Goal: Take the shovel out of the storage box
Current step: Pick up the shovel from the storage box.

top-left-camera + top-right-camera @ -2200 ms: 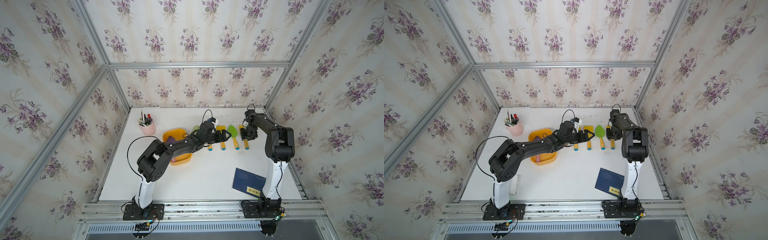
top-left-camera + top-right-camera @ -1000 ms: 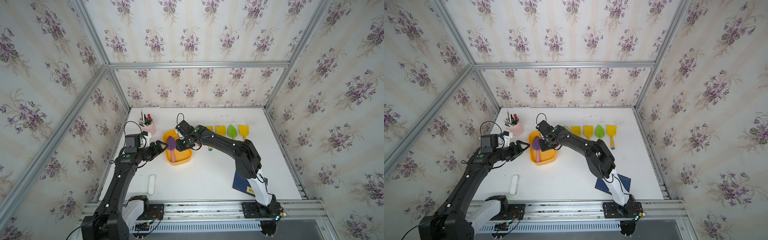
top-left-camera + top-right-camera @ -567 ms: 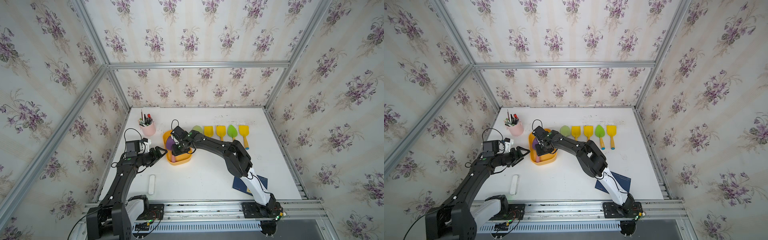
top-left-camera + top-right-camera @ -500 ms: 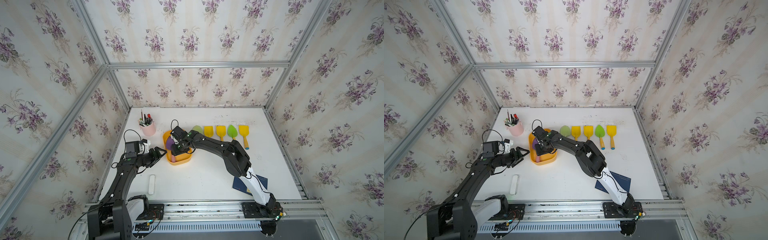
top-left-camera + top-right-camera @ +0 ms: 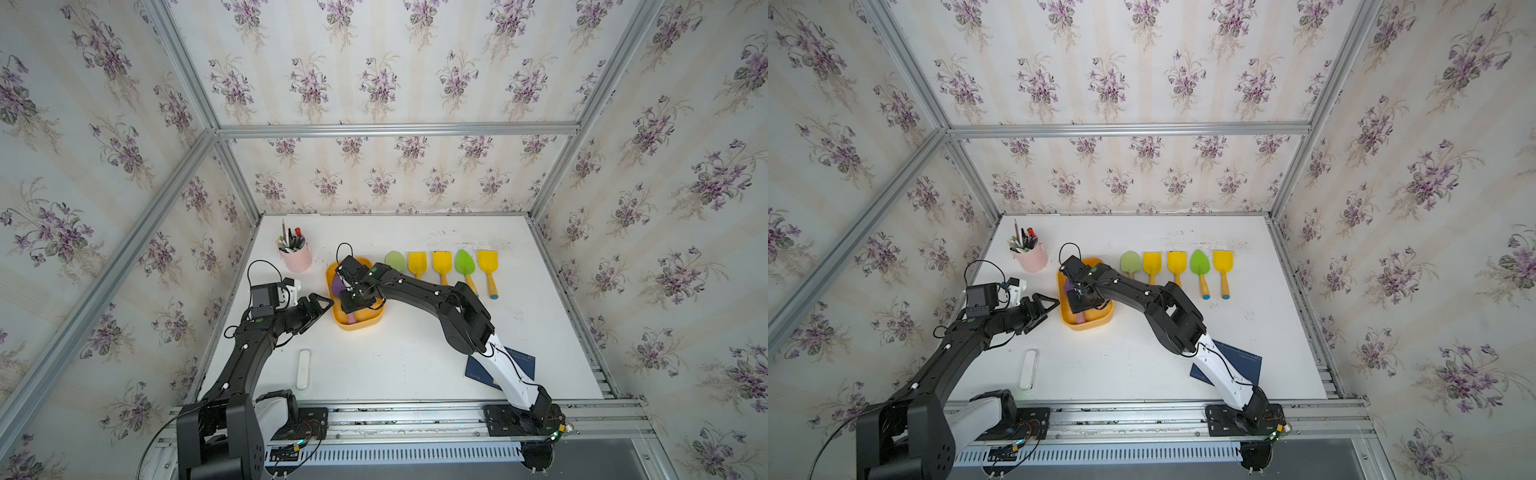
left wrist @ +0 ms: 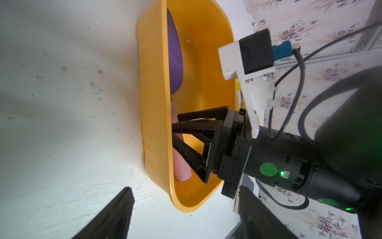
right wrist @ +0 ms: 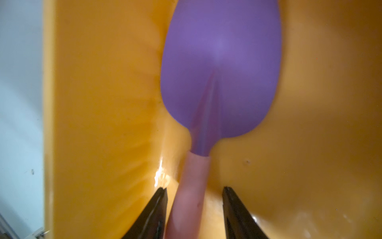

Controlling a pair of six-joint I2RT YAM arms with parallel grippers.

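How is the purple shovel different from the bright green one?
The purple shovel has a pink handle; the bright green shovel an orange one. The purple shovel lies in the storage box; the green one lies on the table. The right gripper has its jaws around the purple shovel's handle; nothing grips the green one. Both blades are leaf-shaped.

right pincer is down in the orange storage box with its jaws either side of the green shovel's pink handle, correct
Not quite: the shovel is purple, not green, as the right wrist view shows. The rest holds: the right pincer is down in the orange storage box, jaws either side of the pink handle.
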